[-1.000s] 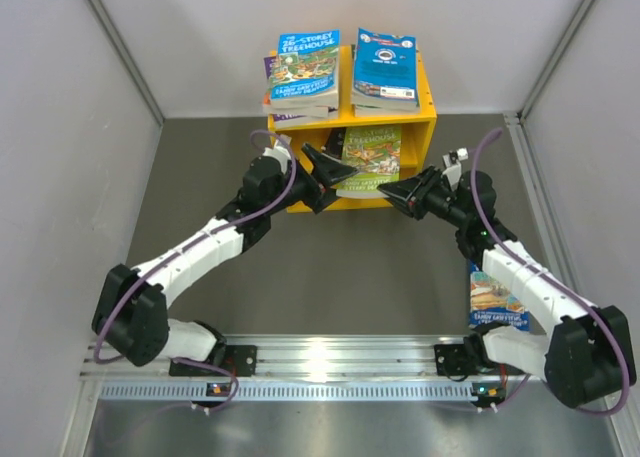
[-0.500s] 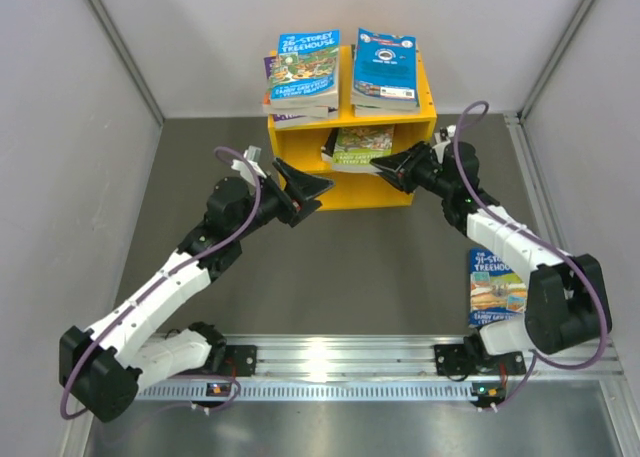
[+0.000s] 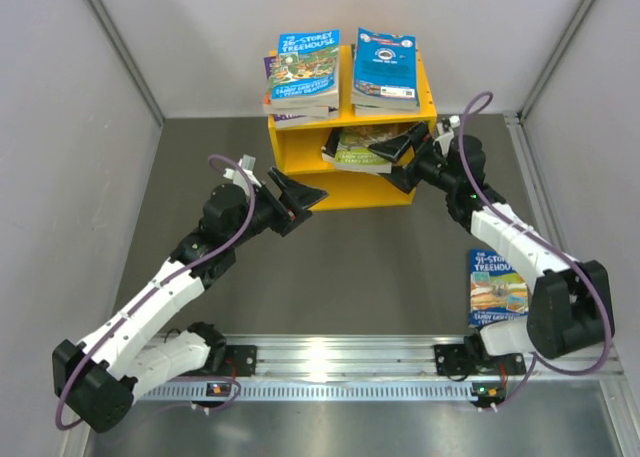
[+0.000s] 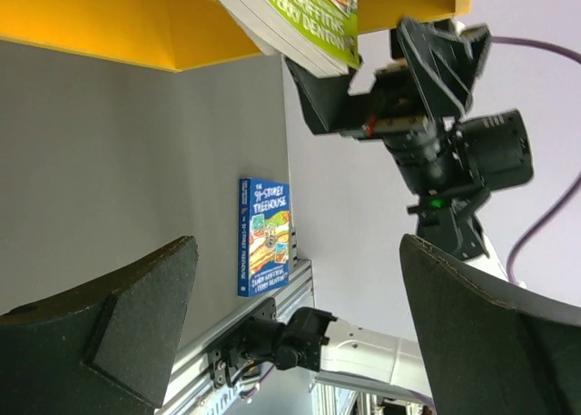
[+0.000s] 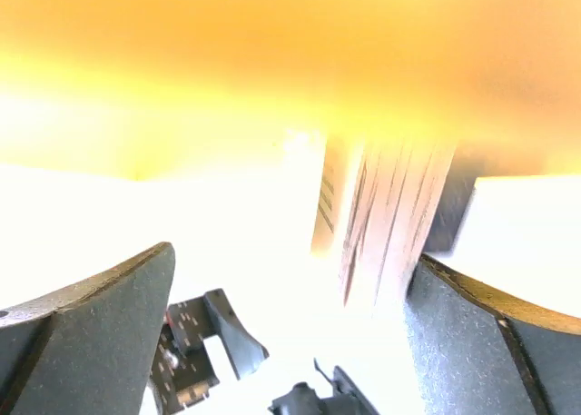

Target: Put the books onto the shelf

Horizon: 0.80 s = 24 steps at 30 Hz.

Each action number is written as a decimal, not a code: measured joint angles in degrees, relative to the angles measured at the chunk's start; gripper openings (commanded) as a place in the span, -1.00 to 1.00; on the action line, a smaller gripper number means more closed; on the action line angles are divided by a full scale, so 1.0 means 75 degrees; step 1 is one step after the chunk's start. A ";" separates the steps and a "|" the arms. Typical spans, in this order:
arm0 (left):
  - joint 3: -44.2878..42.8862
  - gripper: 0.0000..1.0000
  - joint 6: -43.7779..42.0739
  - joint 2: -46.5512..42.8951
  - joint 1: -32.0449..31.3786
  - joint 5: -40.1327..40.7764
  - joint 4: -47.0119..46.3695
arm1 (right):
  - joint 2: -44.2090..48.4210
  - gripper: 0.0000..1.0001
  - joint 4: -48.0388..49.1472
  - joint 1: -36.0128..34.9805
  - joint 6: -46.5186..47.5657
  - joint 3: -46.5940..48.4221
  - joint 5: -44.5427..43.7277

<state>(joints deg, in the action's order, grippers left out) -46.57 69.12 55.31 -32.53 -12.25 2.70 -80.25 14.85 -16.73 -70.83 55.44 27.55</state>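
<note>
The yellow shelf (image 3: 352, 192) is being shown at the far end of the grey counter (image 3: 350, 277), close to the back wall. Two stacks of books are being carried on its flat top. The left stack (image 3: 303, 72) is being topped by a blue "Treehouse" cover, and the right stack (image 3: 385, 69) by a blue cover with a dark round mark. A green-covered book (image 3: 355, 149) is being supported in the compartment just under the top board. It is lying tilted, with its near part jutting out past the shelf's front.

The right hand (image 3: 388, 167) is being held at that book's right side, fingers spread wide and released. In the right wrist view the page edges (image 5: 390, 215) are being framed between the two dark fingers (image 5: 91, 315). Whether either finger is touching the book cannot be told.

The left hand (image 3: 308, 209) is being held just in front of the shelf's lower left corner, released and empty. Its fingers are being pointed toward the shelf front, near the green-covered book but apart from it.

One more blue book (image 3: 497, 287) is being shown flat on the counter, cover up, near the right arm's base and well apart from the shelf.
</note>
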 measured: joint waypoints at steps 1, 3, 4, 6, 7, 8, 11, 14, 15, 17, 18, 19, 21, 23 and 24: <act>0.0000 0.94 -0.0035 -0.0026 0.0000 0.0017 0.0070 | 0.0175 0.99 -0.0143 0.0003 0.0128 -0.0085 0.0000; -0.0003 0.94 -0.0087 -0.0041 0.0000 0.0023 0.0178 | 0.0667 0.99 -0.0466 0.0006 0.0376 -0.0358 0.0017; -0.0006 0.94 -0.0122 -0.0041 0.0000 0.0023 0.0230 | 0.0950 1.00 -0.0624 0.0006 0.0487 -0.0530 0.0026; -0.0006 0.94 -0.0221 -0.0041 0.0000 0.0023 0.0344 | 0.1504 0.99 -0.0941 -0.0017 0.0714 -0.0828 0.0052; -0.0006 0.94 -0.0251 -0.0041 0.0000 0.0023 0.0388 | 0.1673 1.00 -0.1040 -0.0041 0.0796 -0.0918 0.0055; -0.0006 0.94 -0.0280 -0.0041 0.0000 0.0020 0.0417 | 0.1877 0.99 -0.1157 -0.0093 0.0915 -0.1043 0.0047; -0.0006 0.94 -0.0367 -0.0035 0.0000 0.0017 0.0478 | 0.2087 0.99 -0.1358 -0.0187 0.1119 -0.1207 0.0038; -0.0035 0.93 -0.0411 0.0064 0.0000 -0.0047 0.0484 | 0.2022 0.99 -0.1463 -0.0312 0.1253 -0.1236 -0.0012; -0.0047 0.93 -0.0417 0.0119 0.0000 -0.0067 0.0484 | 0.1990 0.95 -0.1483 -0.0356 0.1303 -0.1236 -0.0044; -0.0064 0.93 -0.0434 0.0230 0.0000 -0.0114 0.0504 | 0.1932 0.73 -0.1597 -0.0452 0.1437 -0.1218 -0.0131; -0.0064 0.93 -0.0437 0.0271 0.0000 -0.0134 0.0513 | 0.1906 0.64 -0.1664 -0.0478 0.1483 -0.1192 -0.0154; -0.0064 0.93 -0.0440 0.0309 0.0000 -0.0149 0.0527 | 0.1877 0.43 -0.1714 -0.0504 0.1521 -0.1157 -0.0195; -0.0064 0.92 -0.0440 0.0332 0.0000 -0.0181 0.0557 | 0.1813 0.23 -0.1792 -0.0519 0.1597 -0.1058 -0.0277; -0.0064 0.92 -0.0440 0.0332 0.0000 -0.0192 0.0562 | 0.1734 0.00 -0.1883 -0.0519 0.1644 -0.0944 -0.0385; -0.0064 0.91 -0.0440 0.0332 0.0000 -0.0213 0.0568 | 0.1682 -0.08 -0.1941 -0.0519 0.1641 -0.0880 -0.0495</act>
<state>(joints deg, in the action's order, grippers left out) -47.05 65.82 57.80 -32.53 -13.85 6.96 -67.64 0.30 -20.62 -58.52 48.84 23.83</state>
